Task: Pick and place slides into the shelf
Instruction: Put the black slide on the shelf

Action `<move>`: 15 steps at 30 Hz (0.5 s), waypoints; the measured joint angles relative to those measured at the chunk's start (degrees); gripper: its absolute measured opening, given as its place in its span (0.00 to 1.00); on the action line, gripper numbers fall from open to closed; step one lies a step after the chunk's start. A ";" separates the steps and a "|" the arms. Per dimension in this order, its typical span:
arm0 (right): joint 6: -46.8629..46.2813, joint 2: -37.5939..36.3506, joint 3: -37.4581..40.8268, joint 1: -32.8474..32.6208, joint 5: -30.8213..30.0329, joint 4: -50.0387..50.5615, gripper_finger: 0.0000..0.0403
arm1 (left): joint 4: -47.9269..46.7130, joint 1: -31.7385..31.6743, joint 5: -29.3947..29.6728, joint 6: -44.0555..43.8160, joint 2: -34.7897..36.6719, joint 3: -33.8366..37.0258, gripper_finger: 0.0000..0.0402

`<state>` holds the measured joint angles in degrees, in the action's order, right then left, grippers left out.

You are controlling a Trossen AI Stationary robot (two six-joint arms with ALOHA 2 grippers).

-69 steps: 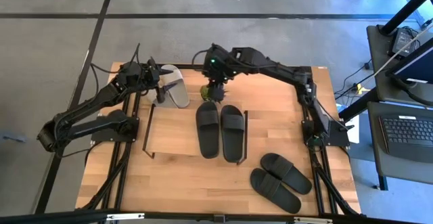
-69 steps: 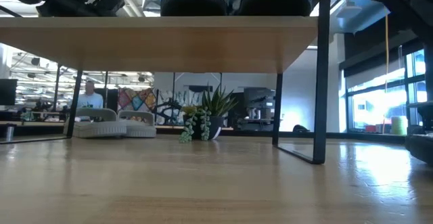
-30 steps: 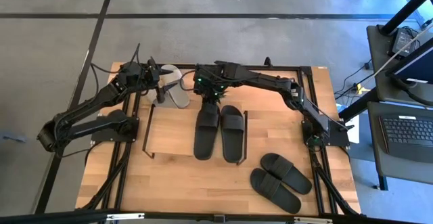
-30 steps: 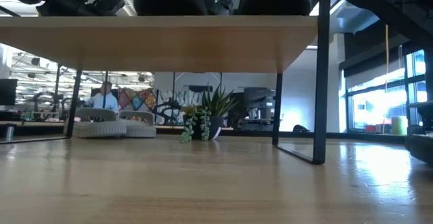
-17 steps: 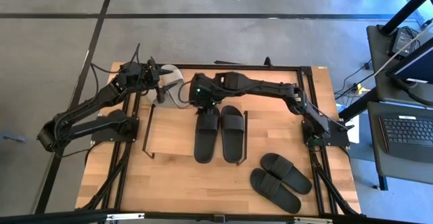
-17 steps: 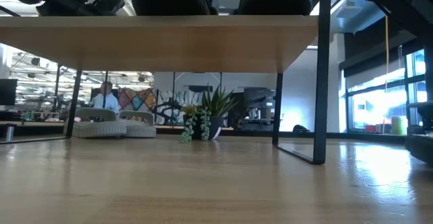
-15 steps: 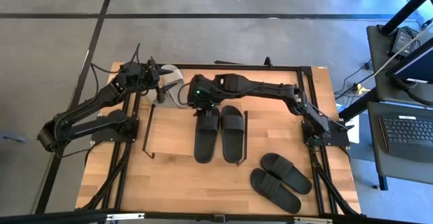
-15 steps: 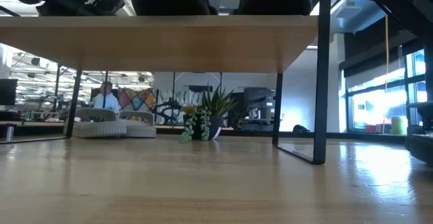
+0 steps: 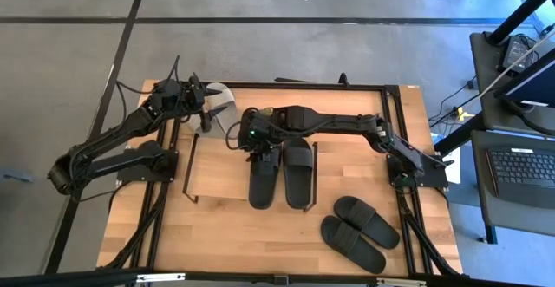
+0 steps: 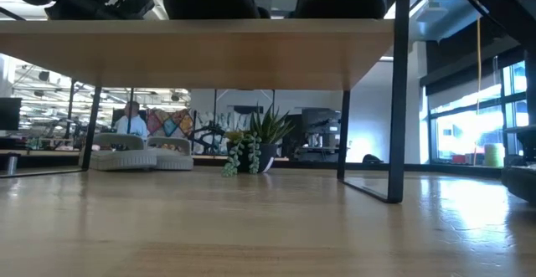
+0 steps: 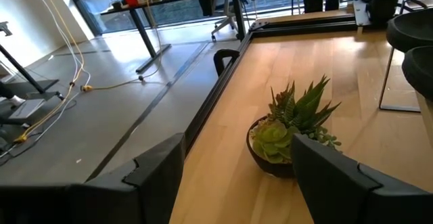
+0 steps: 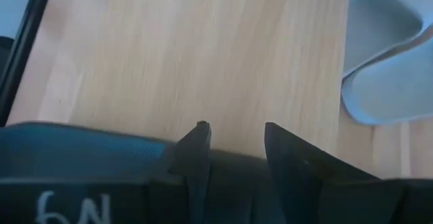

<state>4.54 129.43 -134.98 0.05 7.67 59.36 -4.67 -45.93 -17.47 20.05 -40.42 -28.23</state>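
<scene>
Slides on the shelf (image 9: 221, 170) are only half readable from above: two black ones (image 9: 297, 170) lie side by side on its right half. The rear end of the left one is covered by the right hand (image 9: 251, 141), which reaches right across the bench (image 9: 234, 235) to get there. I honestly can't tell whether that hand is spread or clamped on anything. Its own wrist camera mostly shows a dark blurry mass at the base and bare wood past it, plus two grey slides (image 12: 385, 68) cut off at the picture's edge.

The grey pair (image 9: 224, 96) sits at the far left corner of the bench, behind the shelf, and is partly hidden under the left hand (image 9: 206, 107). That hand is spread wide and pinching nothing. In its wrist view the little potted plant (image 11: 287, 132) shows in the gap, standing on the wood farther off. From above the plant is hidden under the right arm.

Two more black slides (image 9: 355, 231) lie on the bench near the front right, well apart from the shelf.

The low camera looks under the shelf board, so only the rounded ends of the two black slides poke up over it, cropped by the top edge. Beyond that there's the plant, the grey pair lying flat, and a person (image 10: 130, 122) far back in a room with desks and big windows. The floor around the bench is grey with dark lines.
</scene>
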 joint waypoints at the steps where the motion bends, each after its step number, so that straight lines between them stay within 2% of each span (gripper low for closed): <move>1: -0.56 0.00 0.00 0.00 0.01 0.39 0.35 | -0.01 0.00 0.02 -0.01 0.00 0.00 0.64; 15: -1.36 -2.07 0.00 -1.89 -0.03 4.72 0.35 | -0.15 -0.01 0.62 0.00 0.00 -0.02 0.64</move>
<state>3.18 127.36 -134.98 -1.84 7.64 64.07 -4.82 -45.94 -16.86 20.05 -40.42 -28.25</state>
